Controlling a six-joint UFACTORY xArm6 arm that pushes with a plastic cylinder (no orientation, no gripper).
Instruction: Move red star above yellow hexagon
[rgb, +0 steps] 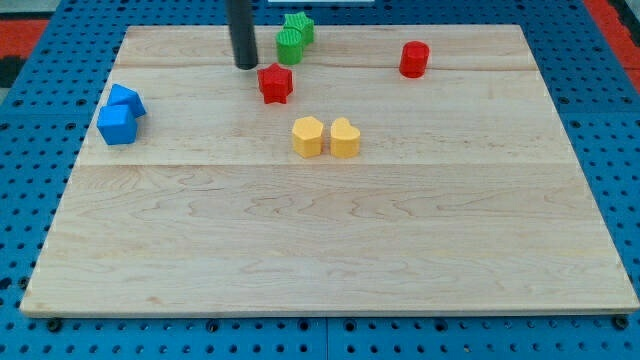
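Note:
The red star (275, 83) lies on the wooden board near the view's top centre. The yellow hexagon (308, 137) sits below and slightly right of it, with a gap between them. A yellow heart-shaped block (344, 138) is just right of the hexagon, with a narrow gap between them. My tip (246, 66) is just left of and slightly above the red star, close to it; I cannot tell whether it touches.
Two green blocks (294, 38) sit together at the view's top, right of the rod. A red cylinder (414, 59) stands at the upper right. Two blue blocks (120, 114) sit together at the left edge. The board (330, 250) rests on a blue pegboard.

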